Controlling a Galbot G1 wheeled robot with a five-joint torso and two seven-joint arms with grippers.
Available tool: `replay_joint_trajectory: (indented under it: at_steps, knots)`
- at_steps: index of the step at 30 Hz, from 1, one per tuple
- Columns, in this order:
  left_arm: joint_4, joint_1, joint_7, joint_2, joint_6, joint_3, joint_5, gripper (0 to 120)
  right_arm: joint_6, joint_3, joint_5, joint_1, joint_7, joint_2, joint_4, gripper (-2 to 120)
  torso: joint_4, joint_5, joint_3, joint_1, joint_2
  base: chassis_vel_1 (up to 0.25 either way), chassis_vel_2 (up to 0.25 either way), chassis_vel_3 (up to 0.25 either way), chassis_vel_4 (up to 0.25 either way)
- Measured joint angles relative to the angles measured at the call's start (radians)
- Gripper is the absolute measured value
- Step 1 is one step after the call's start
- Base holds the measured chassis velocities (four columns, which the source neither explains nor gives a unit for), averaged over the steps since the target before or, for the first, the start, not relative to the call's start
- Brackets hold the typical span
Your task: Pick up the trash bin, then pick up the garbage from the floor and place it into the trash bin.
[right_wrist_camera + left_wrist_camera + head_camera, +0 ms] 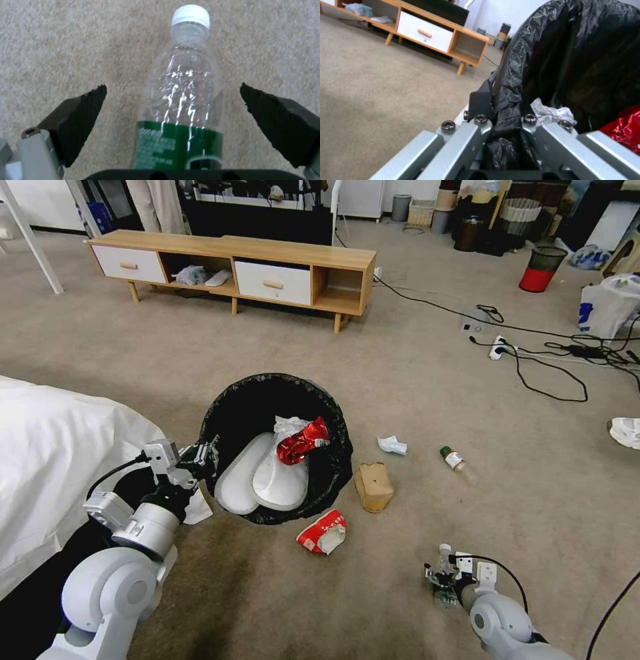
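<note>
The trash bin [230, 407], lined with a black bag, is tilted at the centre of the head view. My left gripper [200, 457] is shut on its near-left rim. The left wrist view shows that gripper [503, 117] clamping the liner edge of the trash bin [580, 62]. Inside lie two white slippers [267, 480], a crumpled red foil wrapper and a white tissue [550, 112]. On the carpet are a red-white paper cup [322, 533], a brown paper bag [373, 487], a tissue [392, 445] and a green-capped bottle [459, 463]. My right gripper [443, 580] stands open astride another clear bottle [183, 100]; its fingertips [93, 100] stay clear of the bottle's sides.
A white-sheeted bed [53, 460] lies at my left. A wooden TV stand [233, 267] crosses the back. Black cables and a power strip [499, 347] run over the carpet at the right, with a red-and-black mesh bin [540, 270] and a white bag [610, 303] beyond.
</note>
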Motion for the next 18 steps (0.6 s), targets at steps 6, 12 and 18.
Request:
replay_joint_trajectory:
  at_steps: [6, 12, 18]
  knots:
    - [0.005, -0.003, -0.001, -0.003, 0.000, 0.001, 0.003, 3, 0.013, 0.009, -0.004, 0.002, -0.021, 0.002, -0.027, 100, 0.0000, 0.0000, 0.000, 0.000, 0.000, 0.000, 0.000, 0.000, 0.000]
    - [0.006, -0.004, -0.001, -0.002, 0.000, -0.001, 0.003, 3, 0.023, 0.015, -0.015, 0.001, -0.034, 0.002, -0.041, 100, 0.0000, 0.0000, 0.000, 0.000, 0.000, 0.000, 0.000, 0.000, 0.000]
    - [0.008, -0.008, -0.002, -0.003, 0.000, 0.001, 0.003, 3, 0.023, 0.016, -0.020, -0.002, -0.036, 0.004, -0.041, 90, 0.0000, 0.0001, 0.000, 0.000, 0.000, 0.000, 0.000, 0.000, 0.000]
